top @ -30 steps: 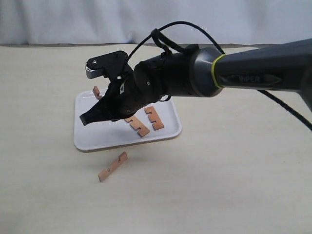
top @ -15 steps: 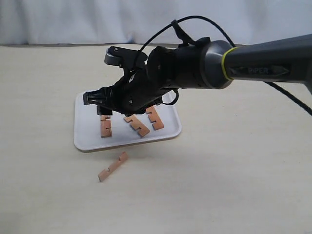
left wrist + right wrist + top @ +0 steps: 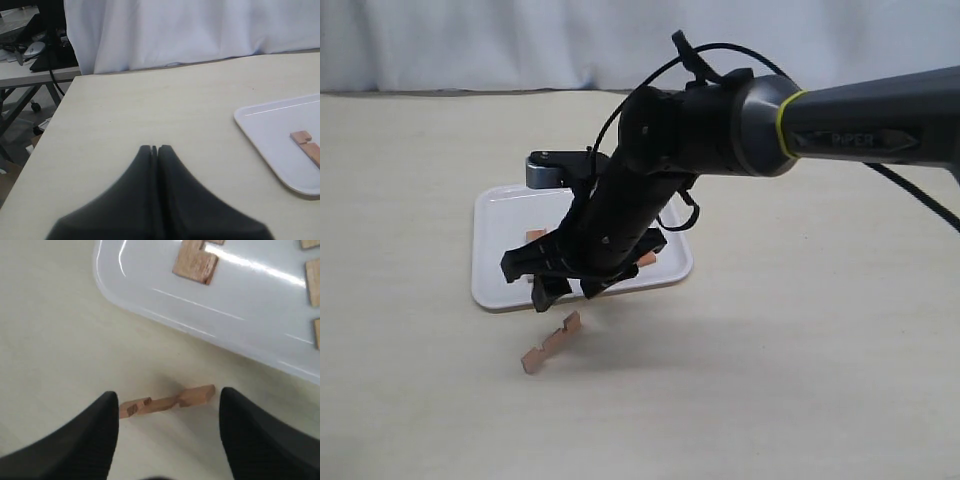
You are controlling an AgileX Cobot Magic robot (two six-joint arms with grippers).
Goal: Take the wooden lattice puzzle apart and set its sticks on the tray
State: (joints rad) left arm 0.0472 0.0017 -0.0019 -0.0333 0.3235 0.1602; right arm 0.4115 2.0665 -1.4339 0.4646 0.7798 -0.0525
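while sticks (image 3: 196, 262) lie in the tray (image 3: 240, 295), right jaws gape empty and left jaws meet.

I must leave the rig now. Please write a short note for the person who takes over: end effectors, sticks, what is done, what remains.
Right end effector: open, empty, above the last stick, which lies on the table just off the tray.
Left end effector: shut, empty, over the table beside the tray.
Done: all pieces in view are separate; loose sticks lie on the tray, count hidden by the arm.
Left: probably grasp the table stick and place it on the tray.
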